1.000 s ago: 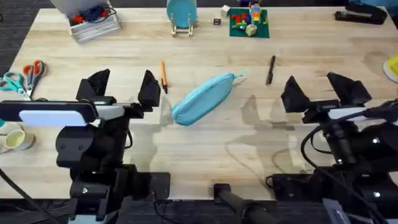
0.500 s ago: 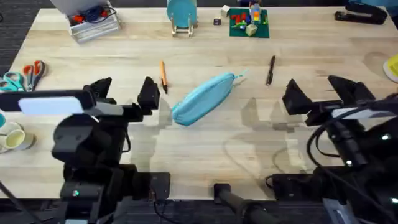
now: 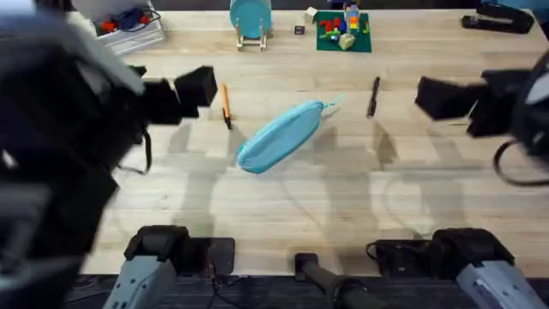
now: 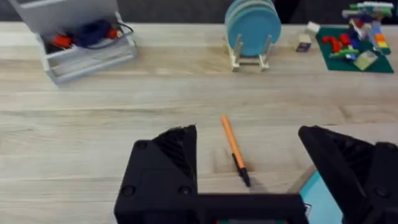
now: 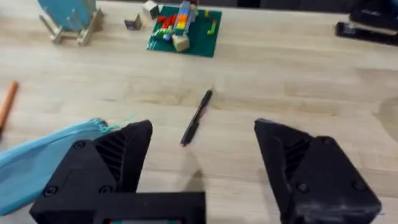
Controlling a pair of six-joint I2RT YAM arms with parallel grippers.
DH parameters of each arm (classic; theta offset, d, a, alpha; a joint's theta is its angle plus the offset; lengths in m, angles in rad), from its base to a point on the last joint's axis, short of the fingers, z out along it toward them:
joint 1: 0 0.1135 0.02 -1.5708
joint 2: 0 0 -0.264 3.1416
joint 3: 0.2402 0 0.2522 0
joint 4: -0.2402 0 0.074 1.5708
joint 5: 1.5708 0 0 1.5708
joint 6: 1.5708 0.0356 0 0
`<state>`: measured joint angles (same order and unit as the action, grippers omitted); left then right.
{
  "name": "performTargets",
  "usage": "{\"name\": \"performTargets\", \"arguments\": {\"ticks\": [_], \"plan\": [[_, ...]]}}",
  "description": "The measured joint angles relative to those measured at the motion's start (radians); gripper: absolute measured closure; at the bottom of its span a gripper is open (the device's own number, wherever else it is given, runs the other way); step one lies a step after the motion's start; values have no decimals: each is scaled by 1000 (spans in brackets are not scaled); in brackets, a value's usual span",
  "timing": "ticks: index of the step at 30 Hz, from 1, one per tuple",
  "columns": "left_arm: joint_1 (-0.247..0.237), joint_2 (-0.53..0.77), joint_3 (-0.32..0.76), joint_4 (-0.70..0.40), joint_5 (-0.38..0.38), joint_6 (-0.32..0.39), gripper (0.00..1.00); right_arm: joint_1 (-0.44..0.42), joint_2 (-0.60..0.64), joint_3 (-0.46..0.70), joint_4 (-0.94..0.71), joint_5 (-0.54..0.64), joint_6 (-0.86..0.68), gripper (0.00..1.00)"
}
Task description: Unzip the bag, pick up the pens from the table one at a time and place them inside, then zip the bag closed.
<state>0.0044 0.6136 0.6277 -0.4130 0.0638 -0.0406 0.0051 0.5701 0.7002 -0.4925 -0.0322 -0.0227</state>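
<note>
The light-blue bag (image 3: pixel 279 136) lies slanted at the middle of the table (image 3: pixel 343 206), its zipper shut and the pull tab at its far right end. To its left lies the orange pen (image 3: pixel 226 105), to its right the black pen (image 3: pixel 374 96). My left gripper (image 3: pixel 167 90) hovers open just left of the orange pen (image 4: pixel 234 149), which shows between its fingers (image 4: pixel 168 165). A corner of the bag (image 4: pixel 314 194) is beside it. My right gripper (image 3: pixel 472 99) hangs open to the right of the black pen (image 5: pixel 197 117), with the bag (image 5: pixel 43 158) off to one side.
Along the table's far edge stand a grey tray (image 3: pixel 129 34), a teal disc on a wooden stand (image 3: pixel 250 19), a green brick plate (image 3: pixel 343 33) and a black stapler (image 3: pixel 502 19). Bare wood lies in front of the bag.
Both arms have risen toward the camera and reached forward, the left toward the orange pen, the right to beside the black pen. The bag and both pens have not moved.
</note>
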Motion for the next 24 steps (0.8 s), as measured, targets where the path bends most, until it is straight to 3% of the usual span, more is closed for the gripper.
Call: {"name": "performTargets", "arguments": {"ticks": [7, 13, 20, 24], "plan": [[0, 297, 343, -340, 80, 1, 8, 0, 265, 269, -165, -34, 0, 6], [0, 457, 586, -705, 122, 41, 7, 0, 354, 328, -196, -40, 0, 6], [-8, 446, 700, -848, 141, 60, 6, 0, 359, 330, -197, -40, 0, 6], [-60, 391, 703, -879, 159, 78, 6, 0, 359, 330, -197, -40, 0, 6]]}}
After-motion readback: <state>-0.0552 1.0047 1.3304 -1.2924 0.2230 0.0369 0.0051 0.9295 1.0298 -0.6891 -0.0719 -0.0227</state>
